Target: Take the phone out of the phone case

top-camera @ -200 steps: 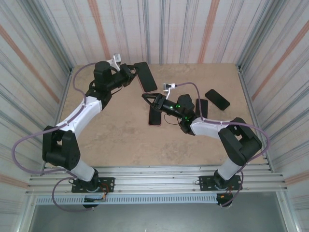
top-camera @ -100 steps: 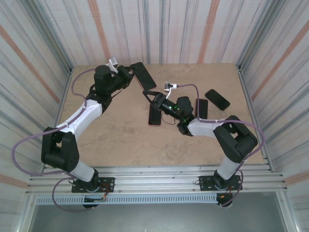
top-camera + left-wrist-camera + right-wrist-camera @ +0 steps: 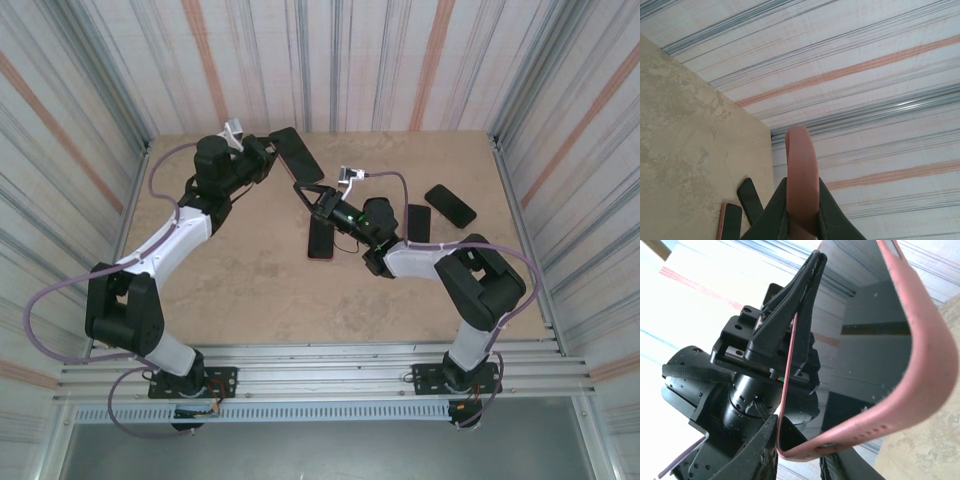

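My left gripper [image 3: 270,158] holds a phone in a pink case [image 3: 297,154] up off the table at the back. In the left wrist view the pink case [image 3: 801,160] stands edge-on, pinched between that gripper's [image 3: 802,192] black fingers. My right gripper [image 3: 308,192] has reached the phone's lower end. Its wrist view shows the black screen [image 3: 875,345] inside the pink rim [image 3: 920,360], and my right gripper [image 3: 800,455] is closing on the case's bottom corner. The left gripper [image 3: 799,310] clamps the far edge.
On the table lie another pink-cased phone [image 3: 320,240], a black phone [image 3: 418,222] and a second black phone [image 3: 450,205] near the right wall. Striped walls enclose the table on three sides. The left half of the table is bare.
My right gripper has moved up slightly at the held phone's lower end and is closing on its corner. The left arm has kept holding the phone up.
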`<action>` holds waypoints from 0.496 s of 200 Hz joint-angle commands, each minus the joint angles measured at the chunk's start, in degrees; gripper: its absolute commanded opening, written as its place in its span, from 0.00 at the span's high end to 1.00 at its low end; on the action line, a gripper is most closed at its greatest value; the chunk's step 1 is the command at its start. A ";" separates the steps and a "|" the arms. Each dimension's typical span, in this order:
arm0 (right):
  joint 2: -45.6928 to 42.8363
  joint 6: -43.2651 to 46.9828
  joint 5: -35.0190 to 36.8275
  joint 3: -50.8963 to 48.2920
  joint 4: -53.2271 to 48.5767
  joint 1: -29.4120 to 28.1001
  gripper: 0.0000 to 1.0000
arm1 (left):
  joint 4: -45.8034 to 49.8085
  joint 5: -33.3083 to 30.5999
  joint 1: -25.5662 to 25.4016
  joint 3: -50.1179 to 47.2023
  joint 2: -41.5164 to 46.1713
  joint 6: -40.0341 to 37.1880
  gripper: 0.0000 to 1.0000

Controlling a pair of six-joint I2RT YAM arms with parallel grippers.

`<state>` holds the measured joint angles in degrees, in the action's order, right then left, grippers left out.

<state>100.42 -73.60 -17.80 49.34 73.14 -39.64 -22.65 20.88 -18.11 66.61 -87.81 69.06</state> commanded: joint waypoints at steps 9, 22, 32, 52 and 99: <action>1.06 -0.93 -0.80 1.99 1.39 0.60 0.84 | -5.31 0.56 -0.26 0.32 2.20 1.74 1.00; 1.12 -0.71 -1.40 1.87 0.89 0.64 0.87 | -4.98 0.66 -0.11 0.50 2.20 2.03 1.00; 0.92 -0.09 -1.79 1.67 0.15 0.83 0.89 | -4.88 0.97 -0.06 0.63 2.34 2.46 1.00; -0.07 2.03 -3.01 1.32 -3.09 1.47 0.90 | -4.29 1.65 0.08 1.10 2.90 3.33 1.00; -1.70 5.57 -4.74 0.48 -10.29 3.91 0.93 | -3.25 6.58 1.08 1.97 5.18 5.86 1.00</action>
<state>99.22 -72.97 -22.90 50.00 71.35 -38.11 -23.86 22.26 -17.67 66.61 -87.81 72.36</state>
